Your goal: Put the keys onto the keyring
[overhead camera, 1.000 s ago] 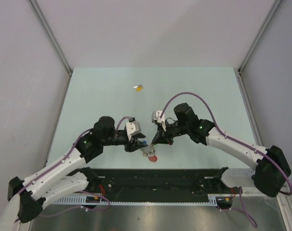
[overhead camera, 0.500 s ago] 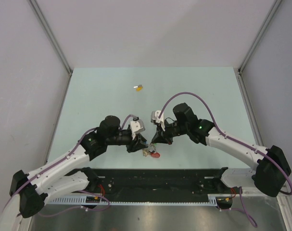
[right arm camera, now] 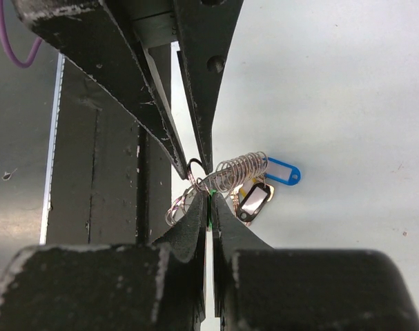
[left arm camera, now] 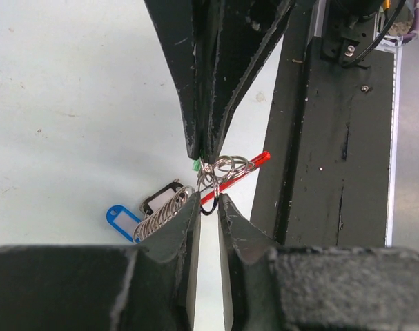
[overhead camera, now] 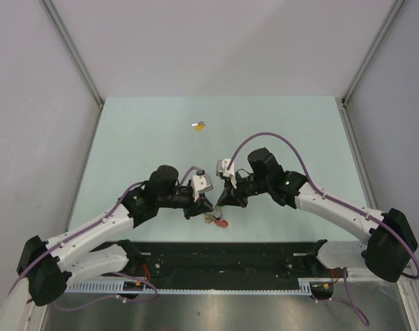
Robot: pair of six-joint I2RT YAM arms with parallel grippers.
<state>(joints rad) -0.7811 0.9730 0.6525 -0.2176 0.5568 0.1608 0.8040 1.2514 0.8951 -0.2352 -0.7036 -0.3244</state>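
Note:
The keyring (overhead camera: 217, 220) is held in the air above the table's front part, a bunch of wire rings (left arm camera: 226, 167), a spring coil (right arm camera: 240, 169) and a red band (left arm camera: 245, 169). My left gripper (left arm camera: 208, 200) has its jaws drawn in on the bunch's small black loop (left arm camera: 208, 209), and both tips touch it. Facing it tip to tip, my right gripper (right arm camera: 209, 198) is shut on the green-headed key (right arm camera: 208, 207), held against the rings; the same green key (left arm camera: 196, 165) shows in the left wrist view. The yellow-headed key (overhead camera: 199, 125) lies alone far back on the table.
A blue tag (left arm camera: 119, 219) and a black-framed tag (right arm camera: 254, 198) hang off the coil. The black base rail (overhead camera: 230, 255) runs in front of the grippers at the near edge. Grey walls with metal posts (overhead camera: 78, 58) close in the table's sides.
My left arm has slid right up to the keyring and its jaws have narrowed onto the loop. The bunch shifted slightly right. The right arm has held still.

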